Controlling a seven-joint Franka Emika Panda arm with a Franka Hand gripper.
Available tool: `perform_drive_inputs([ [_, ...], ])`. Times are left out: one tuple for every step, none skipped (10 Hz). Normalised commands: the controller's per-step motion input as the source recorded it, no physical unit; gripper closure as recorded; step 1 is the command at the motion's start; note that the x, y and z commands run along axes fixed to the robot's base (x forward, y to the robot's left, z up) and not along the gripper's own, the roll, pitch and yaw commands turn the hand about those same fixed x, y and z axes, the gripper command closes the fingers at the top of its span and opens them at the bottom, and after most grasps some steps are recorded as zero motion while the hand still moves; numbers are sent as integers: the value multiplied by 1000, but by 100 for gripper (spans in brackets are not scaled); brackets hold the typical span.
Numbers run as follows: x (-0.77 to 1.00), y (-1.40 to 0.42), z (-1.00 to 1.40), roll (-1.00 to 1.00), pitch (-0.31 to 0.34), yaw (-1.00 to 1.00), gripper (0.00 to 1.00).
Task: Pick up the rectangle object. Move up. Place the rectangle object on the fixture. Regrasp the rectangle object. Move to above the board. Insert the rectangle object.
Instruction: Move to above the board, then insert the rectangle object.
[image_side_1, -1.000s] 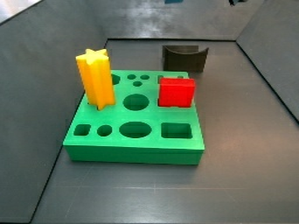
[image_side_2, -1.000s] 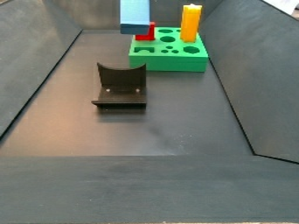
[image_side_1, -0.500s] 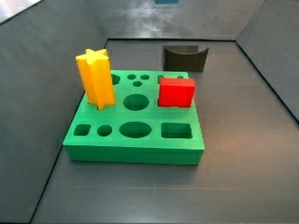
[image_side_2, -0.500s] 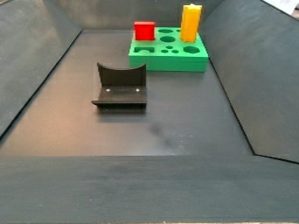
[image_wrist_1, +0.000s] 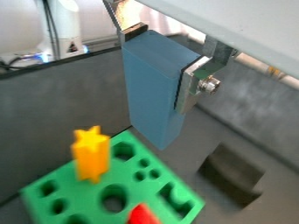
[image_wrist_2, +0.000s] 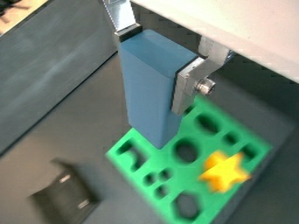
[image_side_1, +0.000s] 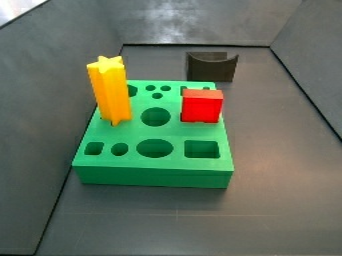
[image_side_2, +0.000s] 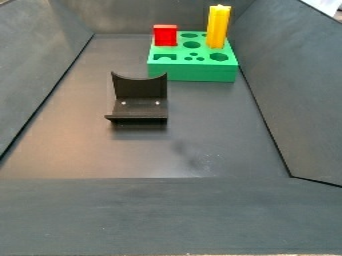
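In both wrist views my gripper (image_wrist_1: 156, 52) (image_wrist_2: 156, 54) is shut on the slate-blue rectangle object (image_wrist_1: 155, 92) (image_wrist_2: 152, 87), which hangs upright between the silver fingers (image_wrist_1: 197, 80) (image_wrist_2: 191, 80), high above the green board (image_wrist_1: 70, 188) (image_wrist_2: 158, 162). The board also shows in both side views (image_side_1: 160, 150) (image_side_2: 201, 68). The dark fixture (image_side_1: 211, 67) (image_side_2: 136, 97) with the scooped top stands empty on the floor, apart from the board; both wrist views (image_wrist_1: 233, 172) (image_wrist_2: 63, 194) show it too. The gripper and the rectangle object are out of view in both side views.
A yellow star post (image_side_1: 108, 88) (image_side_2: 218, 24) and a red cube (image_side_1: 202, 104) (image_side_2: 164, 35) stand in the board. Several holes in the board are open. Sloping grey walls (image_side_1: 310, 70) (image_side_2: 40, 70) enclose the dark floor.
The rectangle object has risen out of the top of the side view where it showed one second ago. Board, fixture, star post and cube have not moved.
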Motion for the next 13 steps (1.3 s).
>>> perform_drive_inputs([
  [-103,-192,91,-850,69,-98,100],
  [-86,-102,60,-633,34,-62,100],
  [-77,-59,42,-436,4,-38,100],
  [-65,-31,17,-290,-14,-23,100],
  [0,-51,0,0,0,0,100],
  [0,-29,0,0,0,0,100],
  [-6,-20,0,0,-17,0,100],
  [0,-231,-389,23,-7,-80,100],
  [77,-240,-614,0,-47,-83,100],
  [120,-186,-657,-13,-73,-66,100],
  [157,-86,-611,-93,-99,-34,100],
  [177,-31,-609,-116,-96,0,100],
  [154,-20,-611,-123,-106,-6,100],
])
